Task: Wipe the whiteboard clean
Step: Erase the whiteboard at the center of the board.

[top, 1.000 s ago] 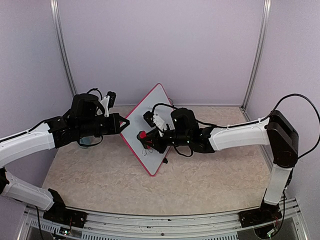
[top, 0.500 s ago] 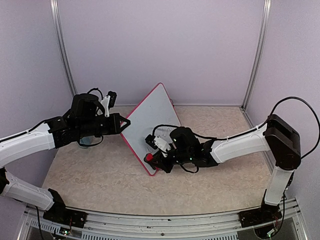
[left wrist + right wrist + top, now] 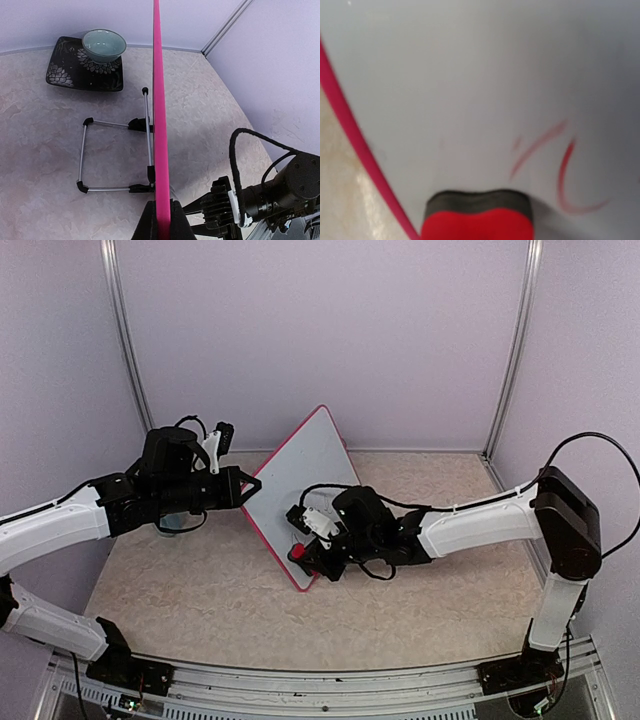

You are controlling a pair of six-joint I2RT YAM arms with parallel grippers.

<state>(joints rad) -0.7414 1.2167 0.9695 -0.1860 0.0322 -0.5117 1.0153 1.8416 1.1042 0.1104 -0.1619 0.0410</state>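
Observation:
The whiteboard (image 3: 302,472) stands tilted on one corner, its pink-red frame (image 3: 159,125) seen edge-on in the left wrist view. My left gripper (image 3: 248,483) is shut on the frame's left edge, and its black fingertips (image 3: 148,224) pinch the pink strip. My right gripper (image 3: 300,552) is shut on a red eraser (image 3: 477,217), whose dark felt presses against the white surface (image 3: 470,75) near the board's lowest corner. Faint red pen strokes (image 3: 565,170) show just right of the eraser. The right gripper's own fingers are hidden in the right wrist view.
Behind the board a wire stand (image 3: 82,150) with black feet lies on the marbled table. A pale green bowl (image 3: 103,44) sits on a black patterned plate (image 3: 62,75) at the far left. The right arm's cable (image 3: 235,165) hangs near the board's front.
My right gripper carried the eraser from the middle of the board down to its lowest corner, then edged slightly up. The left gripper and the board have stayed put.

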